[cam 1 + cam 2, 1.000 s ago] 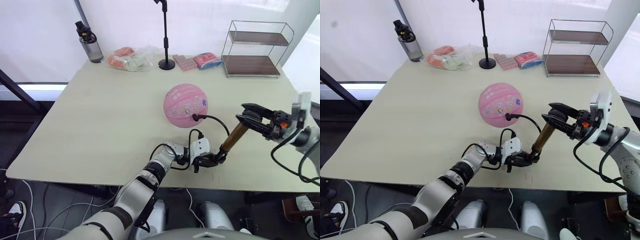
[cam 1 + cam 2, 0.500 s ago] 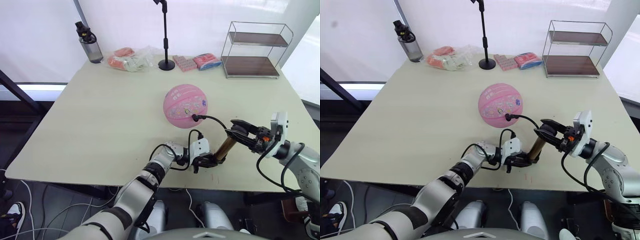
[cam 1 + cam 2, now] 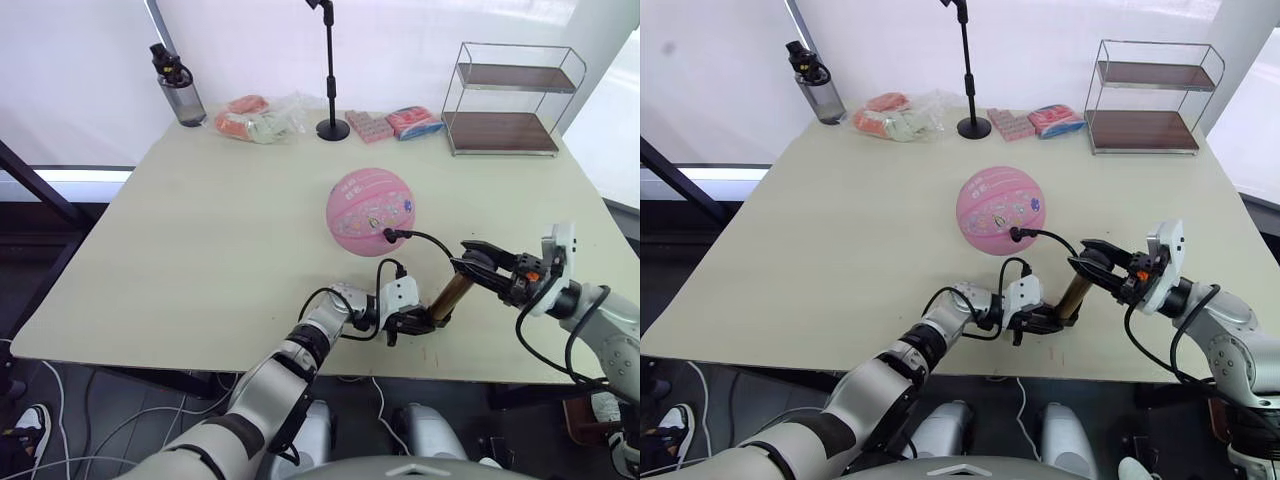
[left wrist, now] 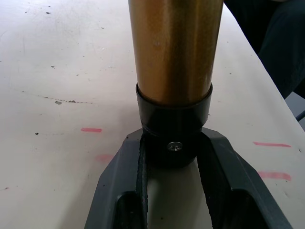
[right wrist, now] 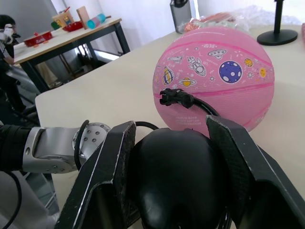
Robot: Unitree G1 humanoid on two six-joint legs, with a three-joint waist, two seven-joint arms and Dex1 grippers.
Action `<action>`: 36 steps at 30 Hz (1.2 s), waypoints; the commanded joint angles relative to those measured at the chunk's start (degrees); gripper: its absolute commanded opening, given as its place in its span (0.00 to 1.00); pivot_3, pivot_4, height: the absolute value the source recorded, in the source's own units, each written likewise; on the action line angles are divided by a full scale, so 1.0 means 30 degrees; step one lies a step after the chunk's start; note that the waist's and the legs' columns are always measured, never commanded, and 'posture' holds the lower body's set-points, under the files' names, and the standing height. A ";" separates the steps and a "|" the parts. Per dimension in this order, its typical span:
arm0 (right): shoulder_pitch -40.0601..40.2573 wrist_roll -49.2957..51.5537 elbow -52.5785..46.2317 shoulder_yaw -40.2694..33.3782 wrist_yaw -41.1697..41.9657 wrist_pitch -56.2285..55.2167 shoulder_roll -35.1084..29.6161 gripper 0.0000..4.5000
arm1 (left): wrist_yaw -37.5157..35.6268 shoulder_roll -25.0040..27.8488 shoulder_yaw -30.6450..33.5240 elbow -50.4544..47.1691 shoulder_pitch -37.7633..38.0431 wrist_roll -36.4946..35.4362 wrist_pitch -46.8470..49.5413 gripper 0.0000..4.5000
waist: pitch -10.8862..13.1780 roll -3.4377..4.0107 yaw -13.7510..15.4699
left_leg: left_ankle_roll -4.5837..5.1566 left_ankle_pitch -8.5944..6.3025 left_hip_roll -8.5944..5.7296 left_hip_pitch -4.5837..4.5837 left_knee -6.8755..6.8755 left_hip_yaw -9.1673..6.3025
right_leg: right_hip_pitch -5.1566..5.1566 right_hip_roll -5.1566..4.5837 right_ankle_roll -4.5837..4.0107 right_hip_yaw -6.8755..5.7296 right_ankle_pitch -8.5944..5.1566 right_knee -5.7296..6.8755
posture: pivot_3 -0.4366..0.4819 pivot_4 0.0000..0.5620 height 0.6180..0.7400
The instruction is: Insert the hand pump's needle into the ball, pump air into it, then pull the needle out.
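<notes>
Left gripper point(image 3: 412, 322) is clamped on the black bottom end cap of the slim gold-bronze metal hand pump point(image 3: 450, 293); in the left wrist view both black fingers point(image 4: 125, 171) sit tight against the cap, base of the pump resting at the beige table point(image 3: 200, 230) just ahead of the fingers. Pump barrel rises tilted from the left gripper up toward the right one.

Right gripper point(image 3: 478, 263) straddles the pump's rounded black handle point(image 5: 176, 176): right wrist view shows the fingers point(image 5: 107, 176) lying against either side of the knob, gripping it.

Pink ball with cartoon space prints point(image 3: 370, 211) sits on the table just beyond both grippers, nearer the right one, not touching either. Thin black hose point(image 3: 425, 240) loops from the pump to the ball; its black fitting with the needle point(image 5: 175, 98) is seated against the ball's near face, pin itself not visible.

Wire two-tier shelf point(image 3: 512, 97), black stand point(image 3: 332, 70) and dark bottle point(image 3: 178, 88) stand well beyond the ball.
</notes>
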 commanded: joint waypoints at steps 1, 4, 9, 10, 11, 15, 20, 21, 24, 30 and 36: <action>-0.0929 0.2165 -0.1324 -0.1103 0.0189 0.1185 -0.0656 0.43 | 0.0476 0.1008 -0.0612 0.2408 0.1185 0.1473 0.1558 0.23 | 0.0069 0.0034 0.0018 | 0.0001 0.0000 -0.0012 -0.0004 0.0001 -0.0002 | -0.0001 -0.0003 0.0001 0.0001 0.0000 0.0000 | 0.48 0.27 0.93; -0.1759 0.3058 -0.1600 -0.2014 -0.0022 0.1893 -0.1381 0.43 | 0.0478 0.1006 -0.0619 0.2406 0.1190 0.1458 0.1548 0.23 | 0.0149 0.0114 0.0048 | 0.0003 0.0002 -0.0035 -0.0018 0.0005 0.0005 | -0.0012 -0.0006 0.0023 0.0001 0.0013 0.0000 | 0.48 0.27 0.93; -0.2819 0.4486 -0.1666 -0.3422 -0.0379 0.2850 -0.2400 0.43 | 0.0440 0.0991 -0.0631 0.2392 0.1224 0.1450 0.1544 0.23 | 0.0204 0.0110 0.0054 | 0.0004 0.0003 -0.0041 -0.0023 0.0013 0.0035 | -0.0011 -0.0004 0.0073 -0.0010 0.0041 0.0000 | 0.48 0.27 0.93; -0.2978 0.4700 -0.1675 -0.3683 -0.0409 0.2980 -0.2646 0.43 | 0.0433 0.0986 -0.0637 0.2389 0.1236 0.1457 0.1537 0.23 | 0.0205 0.0110 0.0054 | 0.0004 0.0002 -0.0039 -0.0025 0.0016 0.0034 | -0.0012 -0.0008 0.0073 -0.0008 0.0041 0.0000 | 0.48 0.27 0.93; -0.3232 0.4978 -0.1613 -0.4055 -0.0412 0.3136 -0.2984 0.43 | 0.0427 0.0979 -0.0646 0.2388 0.1238 0.1467 0.1531 0.23 | 0.0207 0.0107 0.0050 | 0.0004 0.0002 -0.0040 -0.0025 0.0017 0.0034 | -0.0011 -0.0009 0.0073 -0.0007 0.0041 0.0000 | 0.48 0.27 0.93; -0.4026 0.5501 -0.1341 -0.4909 -0.0424 0.3408 -0.3983 0.43 | 0.0427 0.0969 -0.0681 0.2414 0.1221 0.1508 0.1501 0.23 | 0.0230 0.0109 0.0049 | 0.0004 0.0003 -0.0040 -0.0025 0.0019 0.0048 | -0.0010 -0.0015 0.0074 -0.0004 0.0042 0.0000 | 0.48 0.27 0.93; -0.5578 0.6168 -0.1069 -0.5295 -0.0907 0.3696 -0.4775 0.43 | 0.0407 0.1003 -0.0726 0.2453 0.1167 0.1569 0.1473 0.23 | 0.0256 0.0133 0.0048 | 0.0005 0.0003 -0.0040 -0.0025 0.0023 0.0061 | -0.0012 -0.0017 0.0076 0.0003 0.0043 0.0000 | 0.48 0.27 0.93; -0.5803 0.6283 -0.0982 -0.5354 -0.0963 0.3748 -0.4896 0.43 | 0.0398 0.1014 -0.0729 0.2457 0.1158 0.1575 0.1463 0.23 | 0.0260 0.0127 0.0053 | 0.0005 0.0003 -0.0039 -0.0028 0.0024 0.0061 | -0.0014 -0.0017 0.0075 0.0002 0.0043 0.0000 | 0.48 0.27 0.93; -0.6202 0.6667 -0.0812 -0.5470 -0.0995 0.3985 -0.5285 0.43 | 0.0412 0.1047 -0.0720 0.2474 0.1116 0.1580 0.1451 0.23 | 0.0271 0.0107 0.0065 | 0.0005 0.0003 -0.0036 -0.0031 0.0023 0.0061 | -0.0012 -0.0015 0.0074 -0.0009 0.0042 0.0000 | 0.48 0.27 0.93; -0.6996 0.7679 -0.0570 -0.5512 -0.1744 0.4773 -0.5619 0.43 | 0.0429 0.1100 -0.0715 0.2466 0.1107 0.1587 0.1417 0.23 | 0.0298 0.0142 0.0060 | 0.0007 0.0004 -0.0037 -0.0036 0.0027 0.0060 | -0.0020 -0.0028 0.0076 0.0009 0.0043 0.0000 | 0.48 0.27 0.93; -0.5506 0.8542 -0.1480 -0.4872 -0.2386 0.5696 -0.4666 0.43 | 0.0428 0.1086 -0.0707 0.2431 0.1183 0.1560 0.1421 0.23 | 0.0297 0.0134 0.0062 | 0.0008 0.0005 -0.0038 -0.0046 0.0027 0.0058 | -0.0027 -0.0028 0.0077 0.0008 0.0045 0.0000 | 0.48 0.27 0.93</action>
